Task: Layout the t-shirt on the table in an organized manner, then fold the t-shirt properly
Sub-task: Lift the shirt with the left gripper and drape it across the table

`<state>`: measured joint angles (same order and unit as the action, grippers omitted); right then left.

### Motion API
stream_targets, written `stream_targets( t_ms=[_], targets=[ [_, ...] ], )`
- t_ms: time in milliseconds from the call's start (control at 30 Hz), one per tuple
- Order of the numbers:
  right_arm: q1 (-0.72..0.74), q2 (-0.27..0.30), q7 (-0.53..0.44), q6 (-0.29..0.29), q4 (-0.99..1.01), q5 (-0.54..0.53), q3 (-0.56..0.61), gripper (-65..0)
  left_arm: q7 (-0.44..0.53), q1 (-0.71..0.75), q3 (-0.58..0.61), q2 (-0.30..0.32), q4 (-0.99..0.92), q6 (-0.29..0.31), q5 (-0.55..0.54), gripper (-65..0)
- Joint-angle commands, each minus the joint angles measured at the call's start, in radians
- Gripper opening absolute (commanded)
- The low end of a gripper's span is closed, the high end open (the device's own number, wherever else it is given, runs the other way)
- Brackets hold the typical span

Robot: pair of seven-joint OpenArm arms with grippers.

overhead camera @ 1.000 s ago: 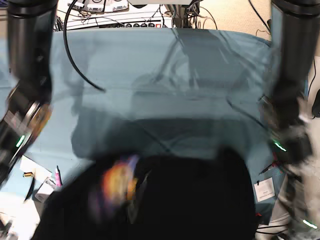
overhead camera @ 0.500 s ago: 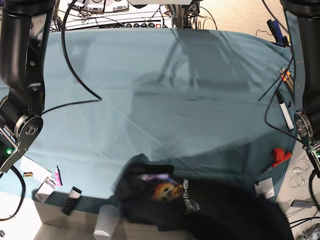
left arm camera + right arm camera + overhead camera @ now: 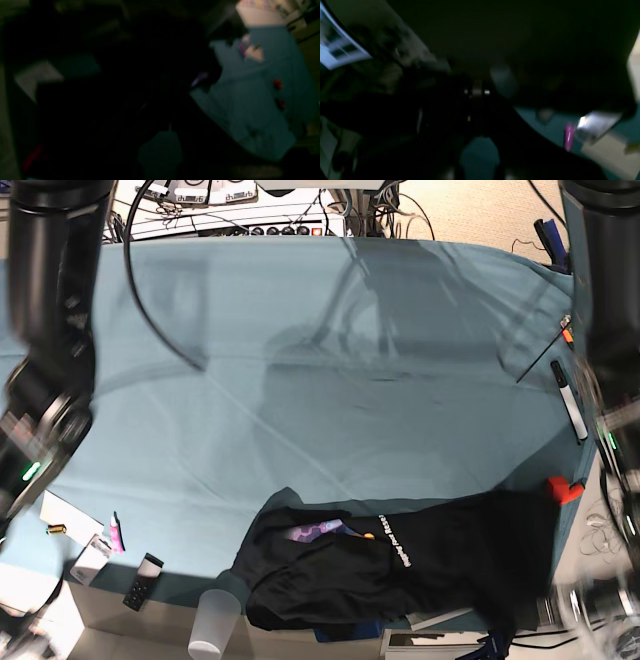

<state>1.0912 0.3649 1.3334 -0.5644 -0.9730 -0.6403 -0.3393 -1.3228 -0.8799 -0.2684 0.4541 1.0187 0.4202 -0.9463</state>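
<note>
The black t-shirt [image 3: 400, 570] lies bunched in a long band along the near edge of the teal table [image 3: 330, 380], with a bit of purple print and a white-lettered strip showing. Its right end hangs off the front right corner, close to my blurred left arm [image 3: 615, 430]. My right arm [image 3: 45, 410] stands at the far left, well apart from the cloth. Neither gripper shows clearly in the base view. Black cloth [image 3: 112, 100] fills most of the dark left wrist view, where the fingers cannot be made out. The right wrist view is dark too, with table [image 3: 545, 125] below.
A clear cup [image 3: 212, 620], a small black block [image 3: 140, 582], a pink tube [image 3: 115, 532] and a white card [image 3: 90, 560] sit at the front left. A marker [image 3: 570, 400] and a red tool [image 3: 565, 488] lie along the right edge. A black cable [image 3: 150, 310] crosses the far left.
A second ago the shirt was up in the air, close to the camera. It has dropped onto the near edge and has since stretched out toward the right. Both arms are still moving.
</note>
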Motion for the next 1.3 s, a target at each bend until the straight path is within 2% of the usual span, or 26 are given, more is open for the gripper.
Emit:
stream_targets(
  t_ms=[0,200,367,533,633,733,833,1000,1067,1200,1267],
  targets=[
    [0.015,0.009,-0.024,-0.005,-0.014,-0.029,0.000,-65.0,0.003,-0.003,-0.002,0.009,0.026,0.010,-0.047,-65.0],
    [-0.208,0.009,-0.028,-0.020,-0.014,-0.029,0.000,-65.0,-0.031,0.260,-0.003,-0.037,0.108,0.027,-0.106,-65.0],
    [-0.397,-0.004,-0.053,-0.047,-0.014,-0.040,0.000,-65.0,-0.032,0.525,-0.003,-0.151,0.243,0.034,-0.114,-65.0],
    [-0.531,-0.025,-0.077,-0.053,-0.014,-0.061,0.000,-65.0,-0.032,0.813,-0.003,-0.292,0.493,0.048,-0.114,-65.0],
    [-0.575,-0.030,-0.077,-0.080,-0.014,-0.079,0.000,-65.0,-0.034,1.003,-0.003,-0.364,0.687,0.050,-0.114,-65.0],
    [-0.595,-0.033,-0.076,-0.095,-0.014,-0.094,0.000,-65.0,-0.031,1.192,-0.003,-0.393,0.874,0.056,-0.114,-65.0],
    [-0.597,-0.032,-0.076,-0.095,-0.014,-0.117,0.000,-65.0,-0.031,1.347,-0.021,-0.389,1.018,0.103,-0.113,-65.0],
    [-0.592,-0.033,-0.062,-0.098,-0.014,-0.195,0.000,-65.0,-0.031,1.521,-0.188,-0.389,1.122,0.109,-0.113,-65.0],
    [-0.592,-0.033,-0.044,-0.134,-0.014,-0.227,0.000,-65.0,-0.026,1.573,-0.296,-0.390,1.123,0.153,-0.113,-65.0],
    [-0.592,-0.043,0.007,-0.134,-0.014,-0.281,0.001,-65.0,0.089,1.628,-0.495,-0.389,1.123,0.179,-0.114,-65.0],
    [-0.592,-0.043,0.005,-0.134,-0.014,-0.320,0.022,-63.6,0.103,1.622,-0.568,-0.389,1.123,0.180,-0.114,-65.0]
  ],
)
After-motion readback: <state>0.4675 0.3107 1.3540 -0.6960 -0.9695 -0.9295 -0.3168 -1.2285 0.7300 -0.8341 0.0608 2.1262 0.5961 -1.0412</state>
